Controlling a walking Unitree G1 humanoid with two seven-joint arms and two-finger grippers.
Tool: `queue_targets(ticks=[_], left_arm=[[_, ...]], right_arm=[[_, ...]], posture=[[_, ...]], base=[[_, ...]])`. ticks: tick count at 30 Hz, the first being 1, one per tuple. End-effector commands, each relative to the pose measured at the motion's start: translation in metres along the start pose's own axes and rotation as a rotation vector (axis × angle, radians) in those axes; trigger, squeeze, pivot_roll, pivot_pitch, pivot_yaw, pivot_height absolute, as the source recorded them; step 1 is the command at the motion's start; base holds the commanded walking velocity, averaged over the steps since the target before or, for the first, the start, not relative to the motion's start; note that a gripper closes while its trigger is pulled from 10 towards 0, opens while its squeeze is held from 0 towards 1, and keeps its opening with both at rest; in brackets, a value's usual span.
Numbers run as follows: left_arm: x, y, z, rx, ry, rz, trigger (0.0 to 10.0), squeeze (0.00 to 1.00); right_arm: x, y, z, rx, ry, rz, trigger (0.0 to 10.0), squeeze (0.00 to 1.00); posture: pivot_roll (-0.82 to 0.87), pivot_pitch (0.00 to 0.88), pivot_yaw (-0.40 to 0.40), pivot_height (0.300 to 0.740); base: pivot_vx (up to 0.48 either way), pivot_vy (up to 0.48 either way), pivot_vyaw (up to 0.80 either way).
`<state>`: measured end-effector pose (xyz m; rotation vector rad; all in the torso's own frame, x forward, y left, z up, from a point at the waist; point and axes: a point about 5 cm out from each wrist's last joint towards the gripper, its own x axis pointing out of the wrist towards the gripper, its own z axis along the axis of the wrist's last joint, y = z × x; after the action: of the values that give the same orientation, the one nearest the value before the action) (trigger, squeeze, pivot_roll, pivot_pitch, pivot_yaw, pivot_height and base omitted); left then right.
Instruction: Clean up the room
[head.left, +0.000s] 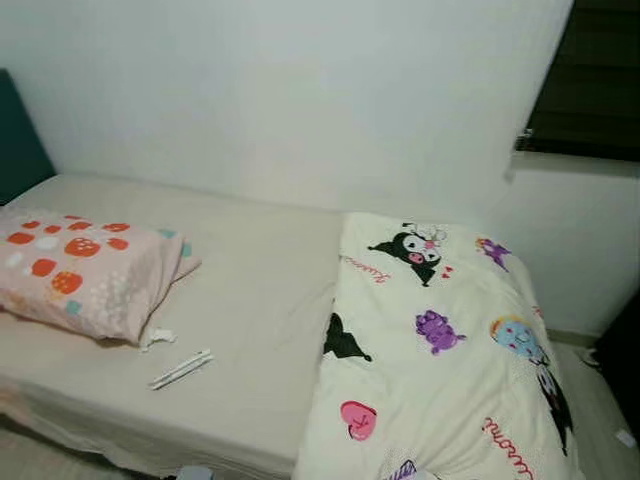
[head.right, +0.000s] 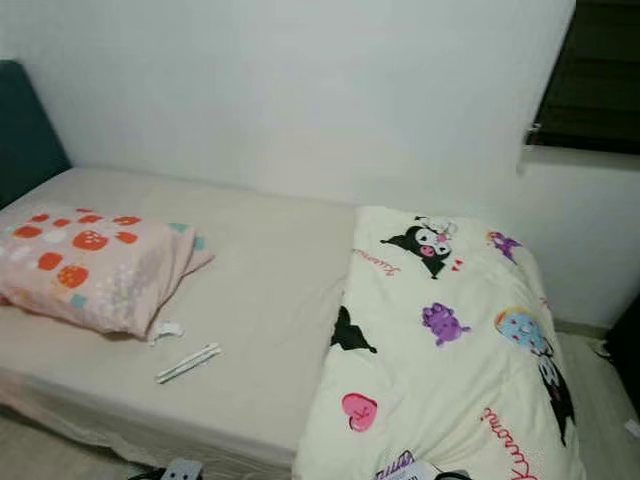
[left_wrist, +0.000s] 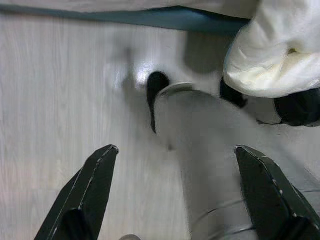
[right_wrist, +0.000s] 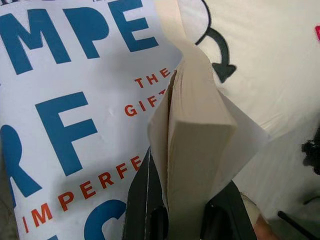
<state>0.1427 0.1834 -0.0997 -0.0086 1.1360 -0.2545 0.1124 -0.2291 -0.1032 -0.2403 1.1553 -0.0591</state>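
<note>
My right gripper (right_wrist: 185, 200) is shut on a book (right_wrist: 75, 100) with a white cover and large blue and red lettering. Its cream page block (right_wrist: 192, 130) stands between the fingers, above the cartoon-print duvet (head.left: 440, 350). A corner of the book (head.right: 410, 470) shows at the bottom of the right eye view. Hanging low over the pale wood floor (left_wrist: 55, 90), my left gripper (left_wrist: 176, 148) is open with nothing between its fingers. A white pen-like stick (head.left: 181, 369) and a small white scrap (head.left: 160, 337) lie on the beige sheet.
The bed (head.left: 250, 300) runs along a white wall. A pink strawberry-print pillow (head.left: 85, 270) lies at its left end beside a teal headboard (head.left: 20, 140). A dark window (head.left: 590, 80) is at the upper right. Dark cables lie on the floor at the right (head.left: 600, 355).
</note>
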Motion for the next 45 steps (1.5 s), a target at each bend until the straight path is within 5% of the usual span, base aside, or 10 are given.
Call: queue_targets(ticks=[1, 22, 35, 45], left_arm=[[-0.001, 0.002, 0.0, 0.013, 0.008, 0.01, 10.0, 0.0], [0.002, -0.002, 0.009, 0.028, -0.013, 0.003, 10.0, 0.0], [0.001, -0.004, 0.0, 0.066, 0.028, -0.008, 10.0, 0.0], [0.002, -0.004, 0.002, 0.066, 0.034, -0.008, 10.0, 0.0]], right_arm=[[-0.002, 0.038, -0.007, -0.02, 0.041, 0.153, 10.0, 0.0], [-0.001, 0.026, -0.007, -0.043, 0.057, 0.092, 10.0, 0.0], [-0.005, 0.018, -0.031, -0.058, 0.159, 0.062, 10.0, 0.0], [-0.003, 0.021, -0.024, -0.034, 0.128, 0.077, 10.0, 0.0]], posture=[[-0.05, 0.0, 0.004, 0.74], [-0.08, 0.0, 0.007, 0.74], [-0.09, 0.0, 0.009, 0.74], [-0.09, 0.0, 0.004, 0.74]], base=[[0.0, 0.0, 0.79], [0.0, 0.0, 0.77], [0.0, 0.0, 0.0], [-0.308, 0.0, 0.0]])
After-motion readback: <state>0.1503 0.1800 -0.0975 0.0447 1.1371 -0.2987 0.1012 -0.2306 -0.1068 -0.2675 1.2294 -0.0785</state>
